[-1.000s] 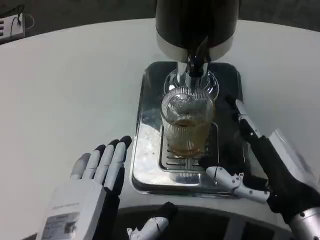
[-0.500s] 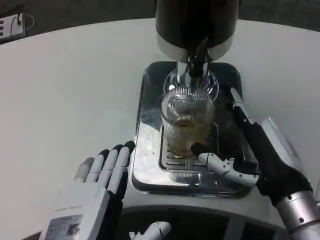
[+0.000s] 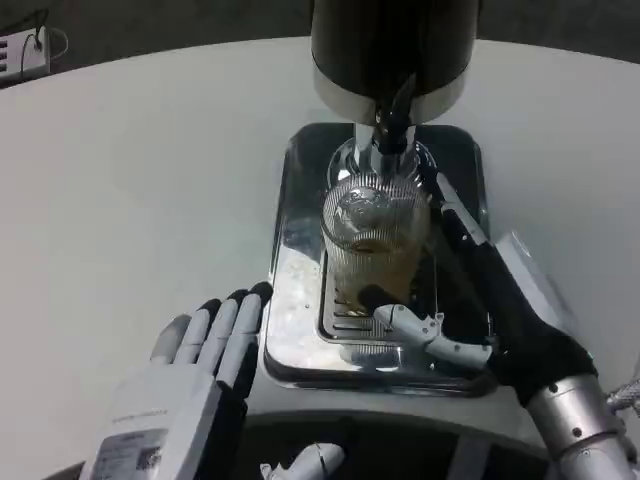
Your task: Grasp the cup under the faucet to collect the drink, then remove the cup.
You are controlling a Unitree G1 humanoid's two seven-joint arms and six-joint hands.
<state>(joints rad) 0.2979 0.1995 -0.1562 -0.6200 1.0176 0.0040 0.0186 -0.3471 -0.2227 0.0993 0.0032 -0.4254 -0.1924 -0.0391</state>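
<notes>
A ribbed clear glass cup (image 3: 375, 243), part full of amber drink, stands on the drip grate of the steel tray (image 3: 300, 250) right under the black faucet (image 3: 393, 120) of the dark dispenser (image 3: 390, 50). My right hand (image 3: 480, 300) reaches around the cup from the right: its thumb lies at the cup's front base and its long fingers run along the cup's right side, close to the glass or just touching it. My left hand (image 3: 190, 370) is held open at the table's near edge, left of the tray.
The white round table (image 3: 140, 180) spreads wide to the left and right of the tray. A white power strip (image 3: 22, 50) lies at the far left corner. The table's near edge curves just below the tray.
My right hand has moved left and forward, closing in around the cup; its thumb now sits at the cup's base. The left hand has barely moved.
</notes>
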